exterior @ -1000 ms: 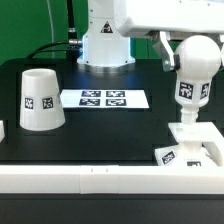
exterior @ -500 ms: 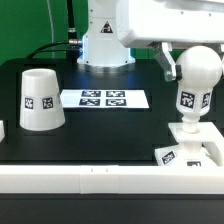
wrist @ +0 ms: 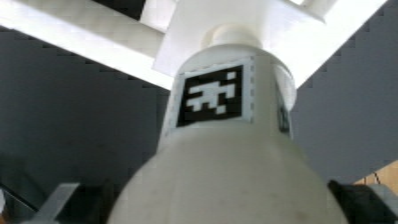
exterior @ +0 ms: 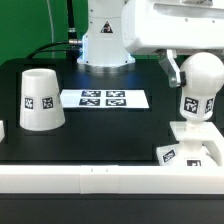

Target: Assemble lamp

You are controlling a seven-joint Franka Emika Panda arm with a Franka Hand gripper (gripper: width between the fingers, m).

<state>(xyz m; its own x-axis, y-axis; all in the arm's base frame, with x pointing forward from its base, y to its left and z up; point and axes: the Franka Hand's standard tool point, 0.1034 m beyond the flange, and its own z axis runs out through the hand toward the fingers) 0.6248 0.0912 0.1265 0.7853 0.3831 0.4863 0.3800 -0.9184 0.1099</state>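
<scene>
My gripper [exterior: 198,70] is shut on the round head of the white bulb [exterior: 200,92], which hangs upright with its tagged neck pointing down. The neck's end sits right over the raised socket of the flat square base [exterior: 188,150] at the exterior view's right; I cannot tell whether it is seated. In the wrist view the bulb [wrist: 217,120] fills the picture between my dark fingers [wrist: 57,200], with the base [wrist: 134,45] beyond it. The tapered shade [exterior: 40,98] stands mouth-down at the exterior view's left, apart from the rest.
The marker board [exterior: 103,98] lies flat at the table's middle. The robot's white pedestal [exterior: 105,42] stands behind it. A low white wall [exterior: 100,178] runs along the table's front edge, touching the base.
The gripper and bulb have moved down and slightly toward the exterior view's right, bringing the bulb's neck down to the base's socket.
</scene>
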